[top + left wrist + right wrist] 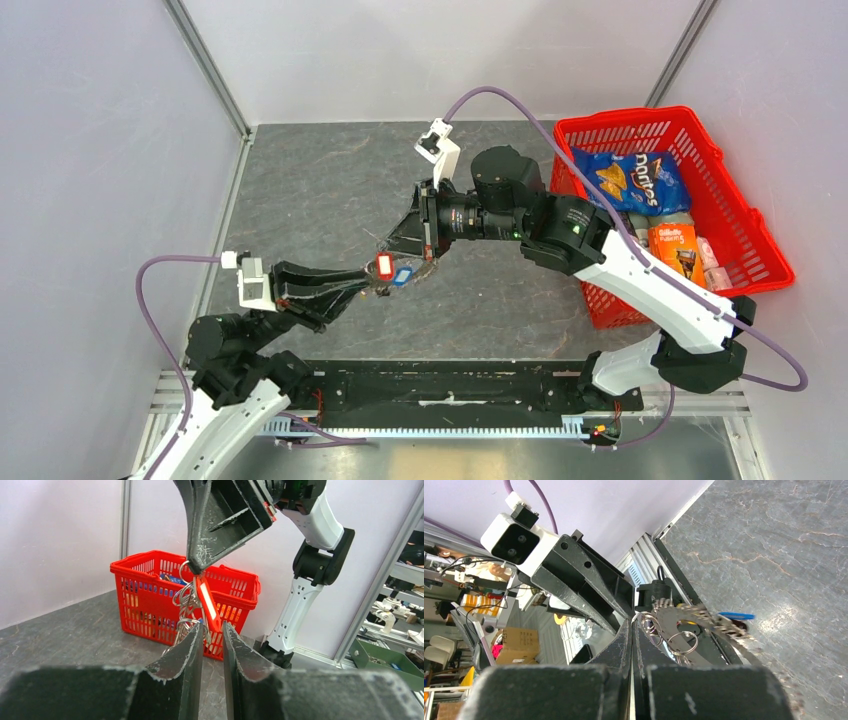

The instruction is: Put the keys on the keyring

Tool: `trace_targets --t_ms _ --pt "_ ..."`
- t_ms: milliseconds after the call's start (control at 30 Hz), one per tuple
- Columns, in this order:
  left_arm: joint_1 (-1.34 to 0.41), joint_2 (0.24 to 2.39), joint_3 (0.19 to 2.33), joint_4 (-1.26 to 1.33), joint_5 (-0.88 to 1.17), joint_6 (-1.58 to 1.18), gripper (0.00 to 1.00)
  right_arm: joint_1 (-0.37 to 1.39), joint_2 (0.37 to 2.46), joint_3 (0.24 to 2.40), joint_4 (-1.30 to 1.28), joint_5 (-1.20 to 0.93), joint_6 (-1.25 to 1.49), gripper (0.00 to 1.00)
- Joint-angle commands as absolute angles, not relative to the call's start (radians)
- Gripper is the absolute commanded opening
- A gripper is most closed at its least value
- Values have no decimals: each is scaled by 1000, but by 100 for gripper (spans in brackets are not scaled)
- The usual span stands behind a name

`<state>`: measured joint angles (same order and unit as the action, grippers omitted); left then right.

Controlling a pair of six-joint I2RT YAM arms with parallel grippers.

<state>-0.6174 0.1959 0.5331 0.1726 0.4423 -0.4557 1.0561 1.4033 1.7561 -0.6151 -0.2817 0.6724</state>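
Observation:
The bunch of keys hangs in mid-air over the middle of the table, with a red tag (pixel 384 265) (pixel 207 602) and a blue tag (pixel 402 275) (pixel 736 615). My right gripper (pixel 383 247) (pixel 196 569) (pixel 631 622) is shut on a small split ring at the top of the bunch. The jagged grey keyring (pixel 664 622) hangs beside its fingers from that cluster of small rings (pixel 184 597). My left gripper (pixel 368 283) (pixel 212 630) comes from below-left. Its jaws stand narrowly apart, with the red tag's lower end and a key between the fingertips.
A red basket (pixel 770 270) (pixel 150 565) stands at the right, holding a Doritos bag (pixel 635 180) and an orange package (pixel 675 245). A black rail (pixel 450 385) runs along the near edge. Walls close off the left, back and right.

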Motion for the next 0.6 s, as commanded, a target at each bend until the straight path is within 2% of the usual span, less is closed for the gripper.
trace_targets --t_ms 0,567 --pt "-615 227 526 256 485 -464 27 1054 1371 1763 -519 -298 702 0" --pt "-615 187 589 248 527 -485 27 1044 1349 1749 -542 -411 648 0"
